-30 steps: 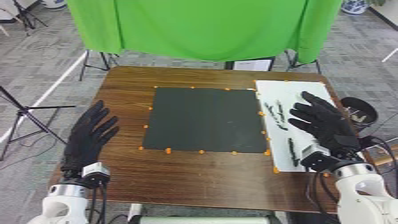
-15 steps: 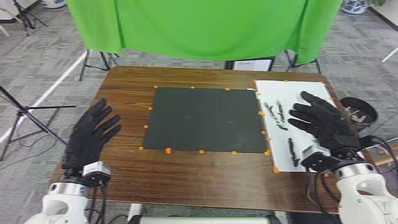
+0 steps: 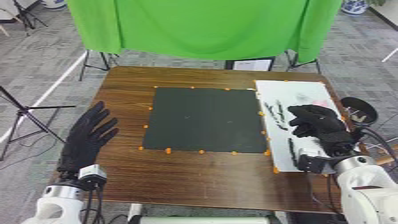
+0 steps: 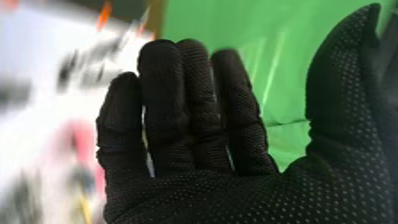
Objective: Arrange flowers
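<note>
Over the white sheet (image 3: 274,91): right hand (image 3: 322,126), fingers extended, grasping nothing.
Dark slender pieces (image 3: 292,150): on the white sheet, nearer its mat side; probably stems, though blossoms cannot be made out.
Thumb and fingers: set across one piece, lower squarely, pinch near mid-length; avoid dragging neighbours.
Dark mat (image 3: 200,106): likely destination; lay each piece flat before release.
Left hand (image 3: 80,146): released, fingers straight; park clear of the mat.
</note>
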Action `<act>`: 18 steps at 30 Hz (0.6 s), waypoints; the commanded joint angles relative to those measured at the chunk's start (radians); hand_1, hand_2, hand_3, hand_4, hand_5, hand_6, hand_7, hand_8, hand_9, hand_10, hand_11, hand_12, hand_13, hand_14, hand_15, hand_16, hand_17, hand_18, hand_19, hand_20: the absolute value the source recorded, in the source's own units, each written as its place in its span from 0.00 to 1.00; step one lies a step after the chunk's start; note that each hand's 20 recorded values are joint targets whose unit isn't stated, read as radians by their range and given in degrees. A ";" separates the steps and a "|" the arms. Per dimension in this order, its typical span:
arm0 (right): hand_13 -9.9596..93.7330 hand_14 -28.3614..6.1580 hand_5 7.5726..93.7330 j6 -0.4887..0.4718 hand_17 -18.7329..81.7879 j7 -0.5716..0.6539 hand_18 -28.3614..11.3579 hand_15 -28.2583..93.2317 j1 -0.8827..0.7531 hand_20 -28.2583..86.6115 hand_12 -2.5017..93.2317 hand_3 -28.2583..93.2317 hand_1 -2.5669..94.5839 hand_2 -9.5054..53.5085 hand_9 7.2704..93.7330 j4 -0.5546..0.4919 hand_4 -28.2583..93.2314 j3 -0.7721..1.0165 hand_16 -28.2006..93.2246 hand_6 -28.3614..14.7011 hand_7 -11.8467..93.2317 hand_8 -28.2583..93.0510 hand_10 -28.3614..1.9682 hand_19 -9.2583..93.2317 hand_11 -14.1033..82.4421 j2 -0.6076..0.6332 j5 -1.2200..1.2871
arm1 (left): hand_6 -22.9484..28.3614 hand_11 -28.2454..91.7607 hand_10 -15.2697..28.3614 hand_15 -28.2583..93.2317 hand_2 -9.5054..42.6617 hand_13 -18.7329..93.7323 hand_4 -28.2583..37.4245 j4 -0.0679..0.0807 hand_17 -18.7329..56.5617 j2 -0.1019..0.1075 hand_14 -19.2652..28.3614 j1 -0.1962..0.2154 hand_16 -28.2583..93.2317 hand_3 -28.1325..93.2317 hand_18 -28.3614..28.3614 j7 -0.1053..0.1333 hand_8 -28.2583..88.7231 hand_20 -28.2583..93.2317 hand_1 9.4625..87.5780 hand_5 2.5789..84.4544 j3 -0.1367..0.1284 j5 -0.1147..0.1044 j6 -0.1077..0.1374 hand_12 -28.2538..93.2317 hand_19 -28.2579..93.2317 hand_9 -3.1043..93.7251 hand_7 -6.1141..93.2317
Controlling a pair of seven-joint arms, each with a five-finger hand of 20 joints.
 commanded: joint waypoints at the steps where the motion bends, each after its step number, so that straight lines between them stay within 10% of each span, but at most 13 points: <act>1: 0.67 0.49 0.56 -0.152 0.50 0.212 0.24 0.83 -0.055 0.62 0.35 0.88 0.28 0.00 0.65 -0.092 0.00 0.013 0.44 0.64 0.50 0.10 0.57 0.92 0.64 0.198 -0.791 | 0.50 0.40 0.59 0.46 0.07 0.33 0.08 -0.011 0.16 -0.007 0.73 0.019 0.24 0.79 0.91 -0.004 0.15 0.30 0.24 0.30 -0.003 0.003 0.010 0.38 0.55 0.25 0.27; 7: 0.68 0.47 0.59 -0.447 0.51 0.338 0.22 0.84 -0.056 0.63 0.39 0.82 0.24 0.00 0.66 -0.118 0.00 -0.006 0.46 0.62 0.49 0.12 0.53 0.94 0.67 0.229 -0.798 | 0.50 0.40 0.59 0.46 0.07 0.33 0.08 -0.011 0.16 -0.002 0.73 0.020 0.24 0.79 0.91 -0.002 0.15 0.31 0.24 0.30 -0.006 0.003 0.011 0.38 0.55 0.24 0.27; 18: 0.68 0.45 0.62 -0.555 0.51 0.410 0.19 0.84 -0.039 0.63 0.41 0.80 0.17 0.00 0.67 -0.086 0.00 -0.061 0.47 0.59 0.47 0.13 0.49 0.95 0.66 0.234 -0.791 | 0.50 0.40 0.59 0.47 0.07 0.33 0.08 -0.009 0.16 0.001 0.73 0.021 0.24 0.80 0.90 -0.010 0.15 0.31 0.24 0.30 -0.004 0.006 0.001 0.38 0.55 0.25 0.28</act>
